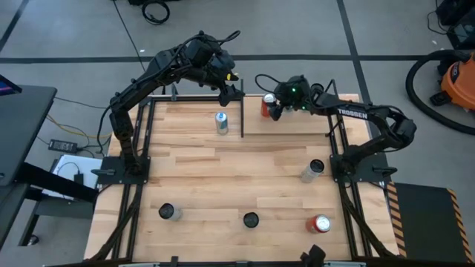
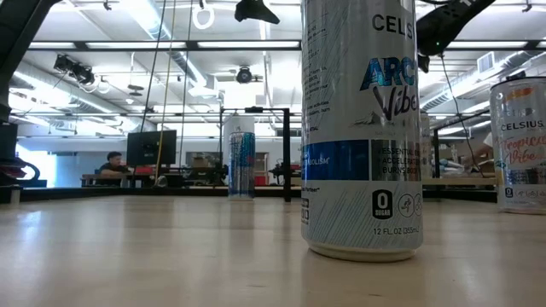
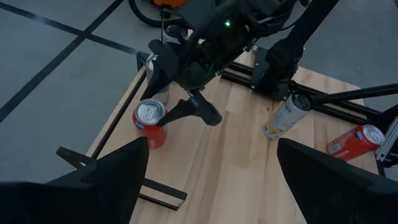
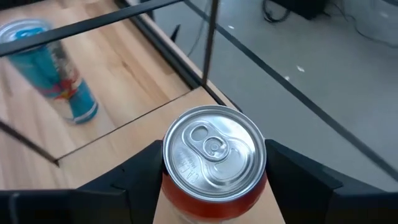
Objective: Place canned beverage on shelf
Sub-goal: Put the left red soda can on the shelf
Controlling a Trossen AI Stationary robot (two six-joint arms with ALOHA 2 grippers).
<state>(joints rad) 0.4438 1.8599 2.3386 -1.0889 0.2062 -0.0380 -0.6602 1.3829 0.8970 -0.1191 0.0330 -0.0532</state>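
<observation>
With its fingers straddling the upright red can (image 4: 214, 163), the right tool (image 1: 270, 106) should set it on the shelf and let go, open left tool (image 1: 231, 87) waiting near.

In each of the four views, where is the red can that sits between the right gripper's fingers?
High view: red can at the table's far edge, under the right gripper.
Low view: not identifiable.
Left wrist view: red can, upright beside the gripper.
Right wrist view: red can, between the fingers.
Shared landmark: blue can.
</observation>
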